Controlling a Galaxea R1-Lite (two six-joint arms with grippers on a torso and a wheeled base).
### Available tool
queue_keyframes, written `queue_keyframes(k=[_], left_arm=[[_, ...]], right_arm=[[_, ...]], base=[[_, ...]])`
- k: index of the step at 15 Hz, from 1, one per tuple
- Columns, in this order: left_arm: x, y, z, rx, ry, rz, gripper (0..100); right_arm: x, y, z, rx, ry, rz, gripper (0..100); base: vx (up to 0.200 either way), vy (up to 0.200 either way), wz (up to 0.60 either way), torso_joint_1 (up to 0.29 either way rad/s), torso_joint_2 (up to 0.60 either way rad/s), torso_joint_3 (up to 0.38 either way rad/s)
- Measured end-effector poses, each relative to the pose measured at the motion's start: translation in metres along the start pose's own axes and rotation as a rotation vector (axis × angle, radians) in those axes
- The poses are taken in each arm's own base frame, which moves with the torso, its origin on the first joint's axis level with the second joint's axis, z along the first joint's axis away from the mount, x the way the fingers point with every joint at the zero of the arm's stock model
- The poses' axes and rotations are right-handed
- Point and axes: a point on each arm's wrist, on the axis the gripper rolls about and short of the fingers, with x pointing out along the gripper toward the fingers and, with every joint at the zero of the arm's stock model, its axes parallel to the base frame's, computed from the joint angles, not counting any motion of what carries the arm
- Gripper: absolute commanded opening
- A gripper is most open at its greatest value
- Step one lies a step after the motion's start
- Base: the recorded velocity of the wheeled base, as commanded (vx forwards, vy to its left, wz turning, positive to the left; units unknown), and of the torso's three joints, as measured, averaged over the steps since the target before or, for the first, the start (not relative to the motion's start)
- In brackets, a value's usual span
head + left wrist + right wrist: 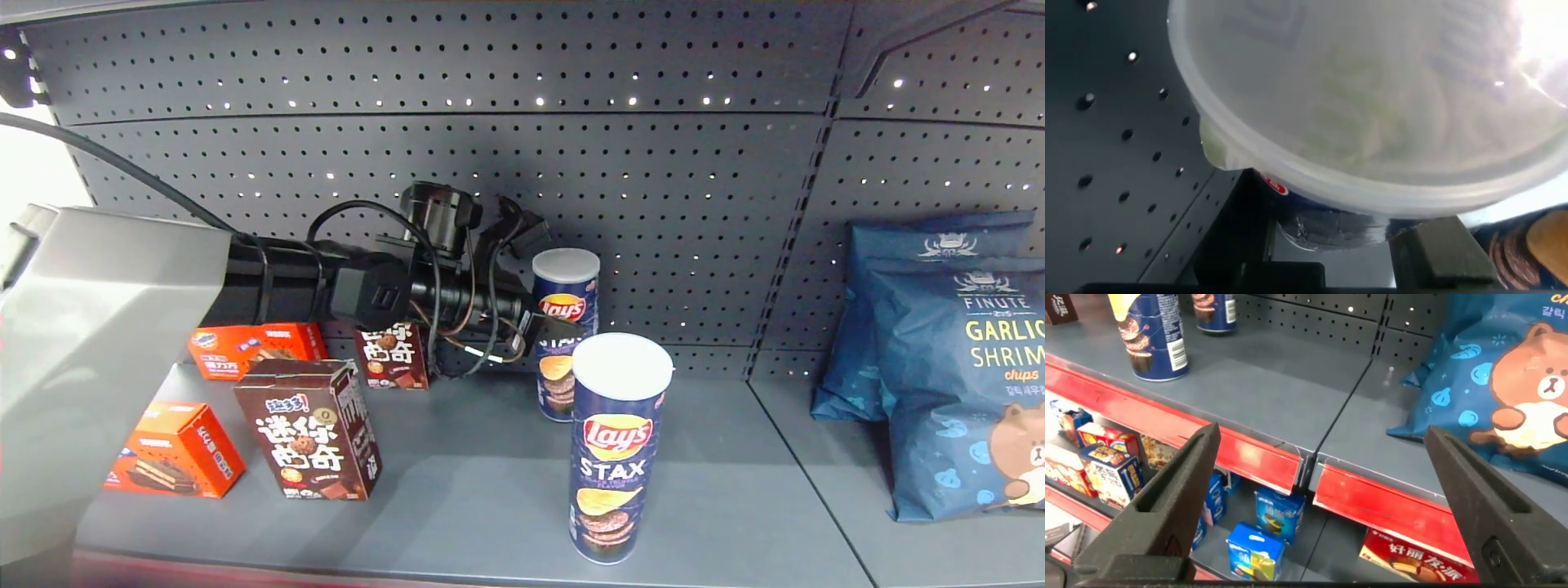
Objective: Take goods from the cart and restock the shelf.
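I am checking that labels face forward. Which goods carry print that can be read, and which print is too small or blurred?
Front chip can: large logo and word, readable.
Rear chip can: logo readable, the rest partly hidden.
Front brown cookie box: large Chinese characters, readable.
Blue snack bags: large lettering readable; fine lines too small.
Orange boxes: print too small.
Lower-shelf packs: blurred.
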Motion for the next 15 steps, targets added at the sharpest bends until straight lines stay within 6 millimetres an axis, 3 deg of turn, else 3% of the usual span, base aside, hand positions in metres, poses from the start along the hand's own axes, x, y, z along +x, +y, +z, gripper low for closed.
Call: queue_keyframes(k=[7, 8, 15], left_arm=[[0.014, 0.003, -0.003, 0.002, 0.002, -0.012, 0], [0.014, 0.003, -0.004, 0.001, 0.004, -0.012, 100], [0.014, 0.003, -0.010, -0.013, 0.021, -0.013, 100]], right_arm=[[0.000, 0.000, 0.000, 0.002, 0.001, 0.001, 100], [0.000, 0.000, 0.000, 0.002, 0.001, 0.000, 100], [0.000, 0.000, 0.000, 0.002, 0.001, 0.001, 100]], base=[[0.000, 0.000, 0.00, 0.000, 0.00, 0.000], [0.000, 0.000, 0.00, 0.000, 0.00, 0.000], [0.000, 0.000, 0.00, 0.000, 0.00, 0.000]])
